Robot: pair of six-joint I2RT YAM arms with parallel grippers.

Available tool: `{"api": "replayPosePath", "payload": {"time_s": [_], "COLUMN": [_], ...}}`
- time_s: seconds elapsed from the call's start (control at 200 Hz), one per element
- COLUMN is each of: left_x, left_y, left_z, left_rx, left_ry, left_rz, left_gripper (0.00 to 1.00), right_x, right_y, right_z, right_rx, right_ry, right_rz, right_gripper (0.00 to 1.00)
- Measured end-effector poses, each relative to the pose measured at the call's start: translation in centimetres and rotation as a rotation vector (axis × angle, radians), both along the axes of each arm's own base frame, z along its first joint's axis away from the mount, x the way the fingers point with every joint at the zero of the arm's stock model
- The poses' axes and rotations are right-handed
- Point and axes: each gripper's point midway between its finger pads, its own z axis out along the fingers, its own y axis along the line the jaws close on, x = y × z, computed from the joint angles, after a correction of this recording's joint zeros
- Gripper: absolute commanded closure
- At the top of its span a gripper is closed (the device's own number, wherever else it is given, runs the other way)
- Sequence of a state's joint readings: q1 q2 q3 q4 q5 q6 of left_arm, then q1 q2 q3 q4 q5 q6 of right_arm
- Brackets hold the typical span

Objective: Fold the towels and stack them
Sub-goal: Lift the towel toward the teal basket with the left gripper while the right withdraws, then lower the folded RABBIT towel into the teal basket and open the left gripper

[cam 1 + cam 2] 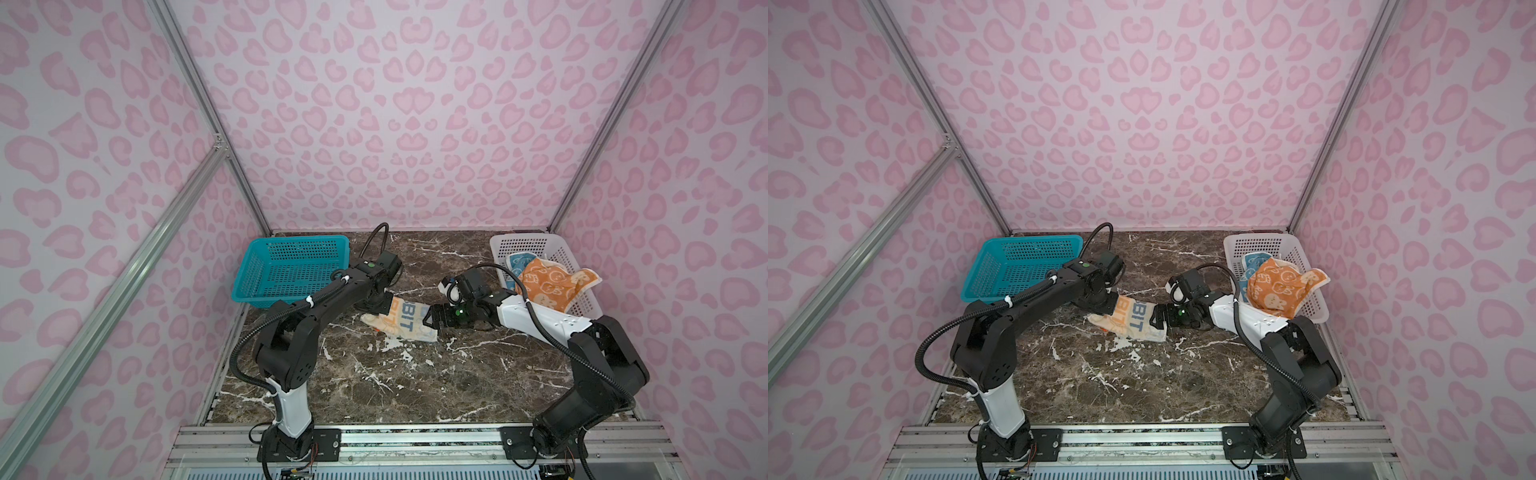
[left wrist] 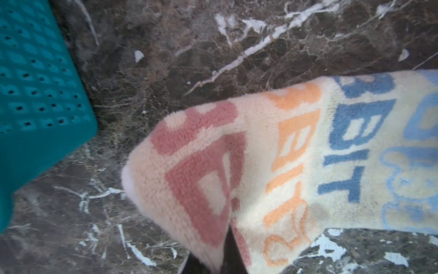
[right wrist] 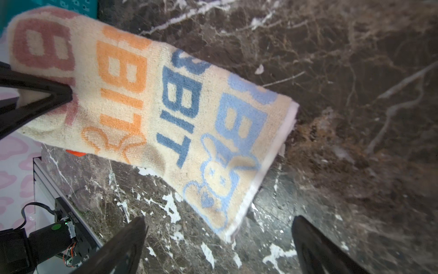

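Top views: marble tbl (image 1: 415, 386), pink walls (image 1: 415, 124)

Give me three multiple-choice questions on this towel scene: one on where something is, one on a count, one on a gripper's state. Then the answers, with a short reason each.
1. Where does the orange terry towel with white rabbit drawings lie?
A. in the teal basket
B. flat on the marble table
C. in the white perforated plastic basket

2. How many towels are in that white basket?
A. one
B. two
C. three

3. What is the left gripper doing?
A. shut on the cream terry towel with RABBIT letters
B. open above the teal basket
C. shut on the orange towel

Answers:
1 C: both top views show the orange towel in the white basket, one corner over its rim.
2 B: only the orange towel and a blue terry towel behind it are there.
3 A: the right wrist view shows its jaws pinched on the cream towel's edge.
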State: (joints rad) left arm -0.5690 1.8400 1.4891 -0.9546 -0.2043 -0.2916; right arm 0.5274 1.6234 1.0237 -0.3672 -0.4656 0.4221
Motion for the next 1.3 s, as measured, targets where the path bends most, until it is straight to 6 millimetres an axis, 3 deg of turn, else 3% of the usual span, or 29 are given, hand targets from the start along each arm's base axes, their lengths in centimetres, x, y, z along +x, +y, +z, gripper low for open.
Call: {"api": "replayPosePath", "payload": {"time_s": [0.34,0.505,0.69,0.91,1.3], "left_x": [5.3,7.7,9.1,10.4,11.7], "left_y": [4.7,7.2,9.9,13.5,20.0], "left_z": [8.8,11.3,11.1,10.5,8.5], "left_rx": [0.103,0.117,0.158,0.204,0.265], "left_ry": [-0.172,-0.222,-0.209,-0.211,-0.214], "left_rz": [0.02,0.05,0.073,0.12,0.228], "left_gripper": [0.96,0.96,0.96,0.96,0.96], "right_x": [2.7,4.2,5.2,7.0,9.0], "right_y": [4.9,7.8,10.0,12.2,15.1], "right_z": [4.6,5.8,5.8,7.3,7.2], "right_rx": [0.035,0.053,0.065,0.092,0.103], "right_ry": [-0.098,-0.131,-0.121,-0.15,-0.146], "right_rz": [0.066,0.089,0.099,0.103,0.124], "right_gripper": [0.02,0.02,0.02,0.02,0.02]}}
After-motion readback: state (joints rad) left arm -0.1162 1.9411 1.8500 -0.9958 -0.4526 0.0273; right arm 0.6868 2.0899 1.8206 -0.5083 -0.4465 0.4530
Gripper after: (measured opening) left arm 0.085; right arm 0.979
